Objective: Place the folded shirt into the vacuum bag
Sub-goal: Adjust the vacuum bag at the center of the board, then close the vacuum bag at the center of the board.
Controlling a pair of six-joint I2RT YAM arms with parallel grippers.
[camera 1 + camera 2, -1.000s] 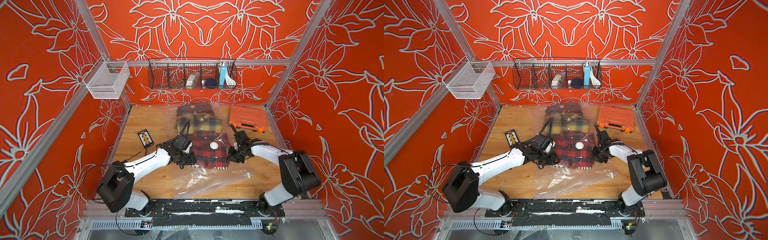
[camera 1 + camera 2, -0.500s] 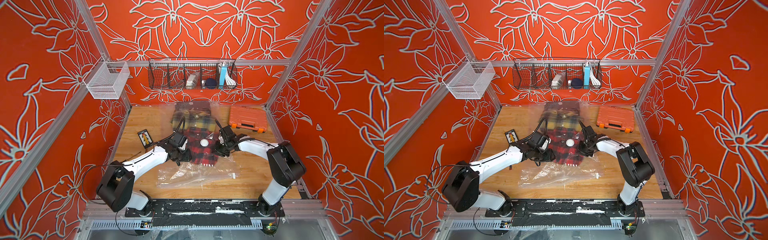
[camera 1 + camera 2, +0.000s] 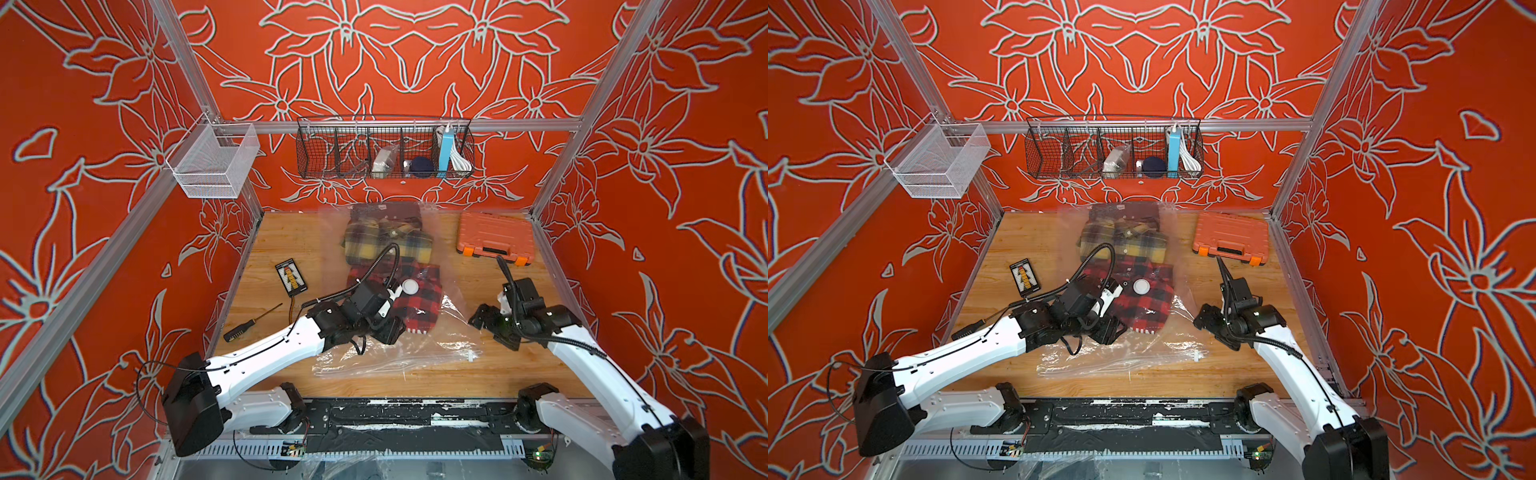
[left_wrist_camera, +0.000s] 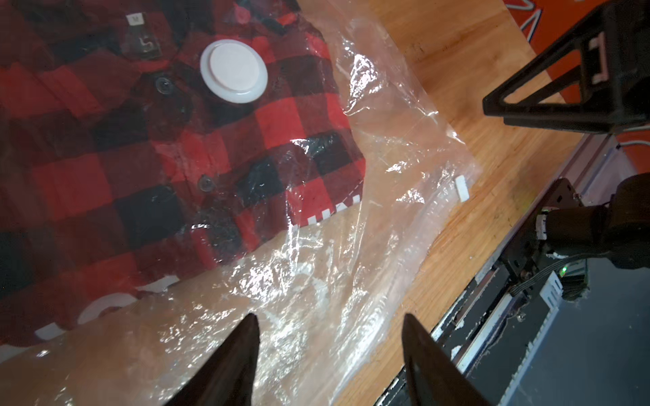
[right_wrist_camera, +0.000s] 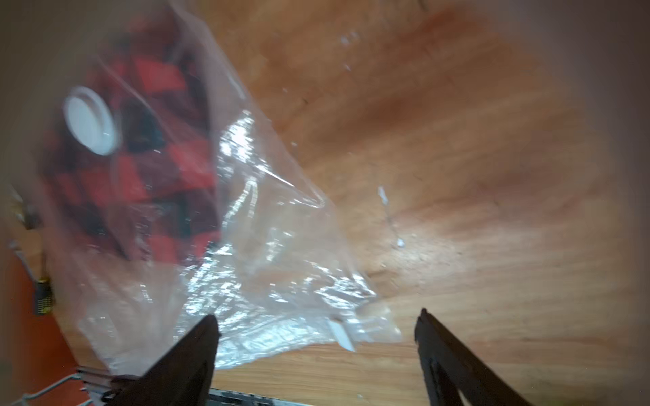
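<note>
Left wrist view: the left gripper [image 4: 327, 318] stood with its dark fingers spread and nothing between them, over the crinkled clear plastic of the vacuum bag [image 4: 316, 253]. Only here were the buttons and neck label of the red-and-black plaid shirt [image 4: 105, 158] sharp.
Right wrist view: the right gripper [image 5: 316, 314] was spread wide and empty above the wooden table [image 5: 492, 175], beside the bag's near corner. A small white slider [image 5: 341, 332] sat on the bag's edge there, and the whole picture was blurred.
Top views: only these showed a yellow plaid shirt [image 3: 384, 241] deeper in the bag toward the back wall. They also showed an orange case [image 3: 494, 237] at the right, and a screwdriver [image 3: 249, 324] and a black card [image 3: 291, 277] at the left.
Shirt's place: the red shirt lay inside the bag at mid-table, under the white valve disc [image 4: 234, 72], with its hem short of the bag's near edge.
Hidden: in both top views the left arm covered the red shirt's left side and the left claw's fingertips.
Hard to tell: whether the bag's near edge was sealed or gaping could not be made out, and the white lettering on it was unreadable.
</note>
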